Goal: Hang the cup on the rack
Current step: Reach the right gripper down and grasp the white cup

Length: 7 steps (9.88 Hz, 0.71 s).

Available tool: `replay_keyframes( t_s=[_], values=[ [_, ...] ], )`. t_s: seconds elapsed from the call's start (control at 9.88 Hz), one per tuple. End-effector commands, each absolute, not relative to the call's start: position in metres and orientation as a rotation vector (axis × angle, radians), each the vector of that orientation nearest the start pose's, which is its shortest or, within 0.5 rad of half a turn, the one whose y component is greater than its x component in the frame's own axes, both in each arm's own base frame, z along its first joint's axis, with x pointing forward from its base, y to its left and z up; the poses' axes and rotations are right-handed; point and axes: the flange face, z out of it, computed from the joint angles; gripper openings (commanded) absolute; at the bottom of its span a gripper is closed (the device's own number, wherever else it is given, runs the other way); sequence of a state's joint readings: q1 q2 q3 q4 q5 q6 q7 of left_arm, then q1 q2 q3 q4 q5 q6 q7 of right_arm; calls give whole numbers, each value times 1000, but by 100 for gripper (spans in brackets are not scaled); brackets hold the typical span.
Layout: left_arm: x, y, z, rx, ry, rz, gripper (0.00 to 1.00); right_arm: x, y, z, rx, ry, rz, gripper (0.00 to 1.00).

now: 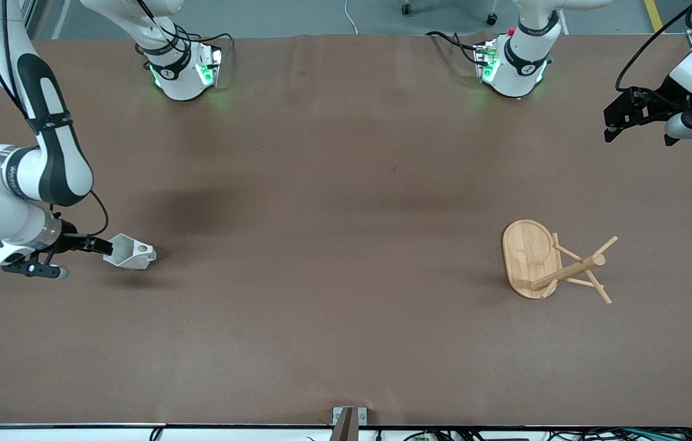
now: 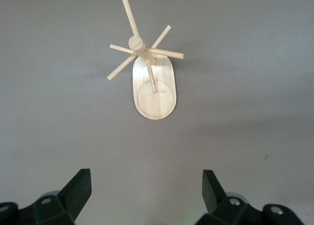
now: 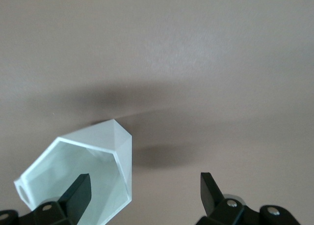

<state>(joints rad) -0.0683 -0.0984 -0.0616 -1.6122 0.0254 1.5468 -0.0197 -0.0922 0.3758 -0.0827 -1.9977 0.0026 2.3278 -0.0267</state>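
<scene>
The brown bench is seen with the rack stood near the left arm's end. The left gripper is held high over that end, fingers spread wide and bare. The right gripper is at the cup, fingers spread, one above its mouth. The cup is near the right arm's end.
</scene>
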Motion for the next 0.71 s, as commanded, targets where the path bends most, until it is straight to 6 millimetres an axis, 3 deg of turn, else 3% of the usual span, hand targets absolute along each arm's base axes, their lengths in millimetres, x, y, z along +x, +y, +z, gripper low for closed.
replay_keyframes(
  t_s=[0.0, 0.1, 0.3, 0.51, 0.61],
  values=[
    [519, -65, 642, -3104, 199, 2, 100, 584, -99, 258, -3145, 249, 35, 88],
    [520, -65, 641, -3104, 196, 2, 100, 585, -99, 246, -3147, 249, 34, 77],
    [523, -67, 636, -3108, 202, 19, 100, 587, -94, 242, -3132, 256, 11, 51],
    [530, -67, 636, -3111, 197, 14, 100, 589, -91, 234, -3122, 269, -10, 38],
    [531, -66, 636, -3114, 188, 12, 100, 589, -92, 233, -3116, 280, -9, 19]
  ],
)
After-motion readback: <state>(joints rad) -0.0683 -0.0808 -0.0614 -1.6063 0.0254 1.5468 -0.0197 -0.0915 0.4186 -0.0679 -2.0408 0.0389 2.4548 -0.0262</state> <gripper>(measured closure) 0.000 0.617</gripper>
